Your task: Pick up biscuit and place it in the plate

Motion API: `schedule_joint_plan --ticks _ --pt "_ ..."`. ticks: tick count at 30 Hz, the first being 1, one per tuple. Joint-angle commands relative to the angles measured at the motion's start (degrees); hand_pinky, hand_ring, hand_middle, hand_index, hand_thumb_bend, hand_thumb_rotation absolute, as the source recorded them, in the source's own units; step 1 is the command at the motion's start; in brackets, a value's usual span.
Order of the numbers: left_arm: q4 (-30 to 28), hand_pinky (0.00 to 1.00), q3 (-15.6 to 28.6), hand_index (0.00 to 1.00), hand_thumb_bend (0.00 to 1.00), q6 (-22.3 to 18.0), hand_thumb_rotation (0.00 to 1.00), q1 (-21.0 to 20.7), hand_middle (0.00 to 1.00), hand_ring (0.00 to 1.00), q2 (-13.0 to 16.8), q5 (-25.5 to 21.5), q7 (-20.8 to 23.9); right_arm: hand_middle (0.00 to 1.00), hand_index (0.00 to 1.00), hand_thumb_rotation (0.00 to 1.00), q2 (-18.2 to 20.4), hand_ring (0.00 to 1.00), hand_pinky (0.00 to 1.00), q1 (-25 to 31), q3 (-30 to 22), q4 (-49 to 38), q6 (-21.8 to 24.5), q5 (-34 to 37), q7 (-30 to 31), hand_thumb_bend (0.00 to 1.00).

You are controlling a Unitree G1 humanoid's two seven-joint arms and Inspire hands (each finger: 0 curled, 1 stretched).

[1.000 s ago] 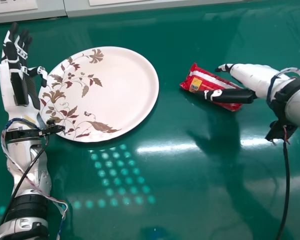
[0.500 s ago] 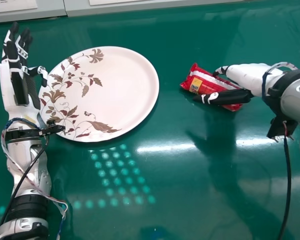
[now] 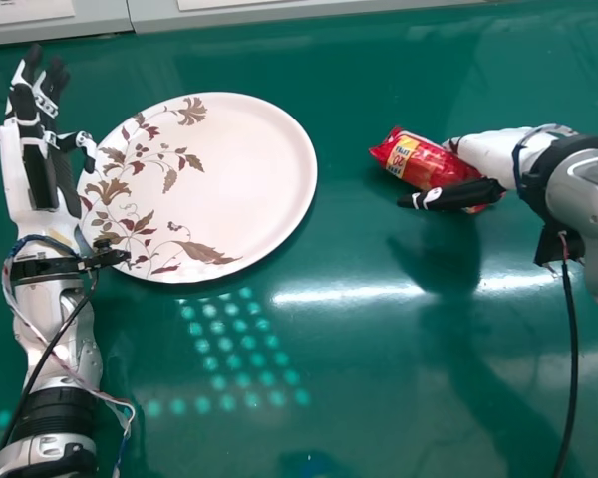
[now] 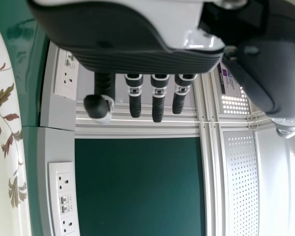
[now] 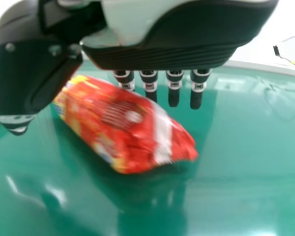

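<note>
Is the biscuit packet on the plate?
No, the red packet is at the right hand, with green table between it and the plate.

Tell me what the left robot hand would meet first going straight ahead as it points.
Ahead of the left robot hand, probably the grey ledge beyond the table; its height is unclear, so the fingers might pass above it.

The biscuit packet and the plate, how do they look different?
The biscuit packet is mostly red, but the plate is pale with leaves on it. The packet is longish, while the plate is round. The packet is smaller than the plate. Both have more than one colour.
</note>
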Motion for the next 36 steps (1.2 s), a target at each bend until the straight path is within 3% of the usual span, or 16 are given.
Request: schedule_joint_plan --ticks 1,7,9,10,12,13,15,17,20,22,24,26,31,36 --pt "3.2 0.0 0.2 0.95 1.0 0.5 1.0 5.4 0.92 0.95 -1.2 -0.8 -0.4 1.0 1.0 0.48 1.1 0.99 0.95 -0.5 1.2 1.8 -1.0 -0.7 -1.1 1.0" --pt "3.1 0.0 0.7 0.94 0.99 0.3 0.99 5.4 0.91 0.94 -1.3 -2.3 -1.6 0.97 0.98 0.43 2.7 0.95 0.89 -1.4 2.9 6.5 -1.9 -3.7 -4.3 1.0" --pt "2.8 0.0 0.7 0.95 1.0 0.0 0.99 5.6 0.92 0.95 -1.3 -2.0 -1.3 0.88 0.93 0.26 3.6 0.8 0.7 -1.1 3.5 8.1 -1.9 -5.7 -8.1 0.99" --pt "2.6 0.0 0.7 0.96 0.99 -0.1 1.0 5.7 0.92 0.95 -1.3 -2.0 -1.3 0.83 0.9 0.16 4.0 0.73 0.63 -0.8 3.7 9.0 -2.1 -6.8 -10.9 0.95" --pt "2.6 0.0 0.8 0.96 0.99 -0.5 1.0 5.8 0.92 0.95 -1.2 -2.0 -1.5 0.72 0.76 0.04 5.0 0.55 0.47 0.0 3.3 10.6 -2.6 -7.5 -16.5 0.67" --pt "2.6 0.0 0.8 0.95 0.98 -0.7 1.0 5.8 0.92 0.95 -1.1 -2.0 -1.5 0.68 0.71 0.02 5.5 0.53 0.41 0.3 2.9 11.4 -2.4 -7.5 -18.5 0.57" --pt "2.5 0.0 0.9 0.96 0.97 -0.8 1.0 5.9 0.93 0.95 -1.0 -1.9 -1.4 0.61 0.59 0.0 6.0 0.49 0.34 0.3 2.7 12.9 -2.7 -7.7 -22.0 0.5" --pt "2.3 0.0 0.9 0.96 0.96 -0.8 1.0 6.1 0.93 0.94 -1.0 -1.9 -1.3 0.53 0.58 0.0 6.3 0.43 0.29 0.5 2.0 13.8 -3.6 -6.9 -25.6 0.49" --pt "1.9 0.0 1.1 0.95 0.97 -0.3 1.0 6.2 0.91 0.92 -1.1 -2.2 -1.1 0.53 0.51 0.0 5.7 0.42 0.29 0.5 2.2 14.8 -5.7 -7.3 -29.6 0.49" --pt "1.1 0.0 1.0 0.94 0.98 0.2 1.0 6.4 0.89 0.9 -1.3 -2.2 -0.9 0.51 0.49 0.0 5.1 0.4 0.19 0.7 2.3 15.1 -7.4 -7.6 -32.0 0.51" --pt "0.8 0.0 0.9 0.95 0.98 0.3 1.0 6.6 0.91 0.92 -1.3 -2.2 -1.0 0.48 0.49 0.0 4.9 0.23 0.12 1.1 2.0 15.4 -8.8 -7.4 -34.4 0.52" --pt "1.0 0.0 0.8 0.97 0.96 -0.1 1.0 6.6 0.92 0.94 -1.1 -2.1 -1.2 0.47 0.49 0.0 4.8 0.16 0.09 1.5 1.7 15.6 -9.8 -7.3 -36.1 0.52" --pt "1.4 0.0 0.9 0.96 0.96 -0.1 1.0 6.3 0.91 0.92 -1.1 -2.8 -1.6 0.47 0.48 0.0 4.8 0.13 0.07 1.9 0.5 15.7 -11.4 -6.0 -38.3 0.52" --pt "1.2 0.0 0.9 0.94 0.97 0.2 0.98 6.1 0.9 0.91 -1.2 -2.9 -1.4 0.47 0.48 0.0 5.1 0.13 0.07 1.7 -0.5 13.5 -10.4 -5.2 -36.8 0.52"
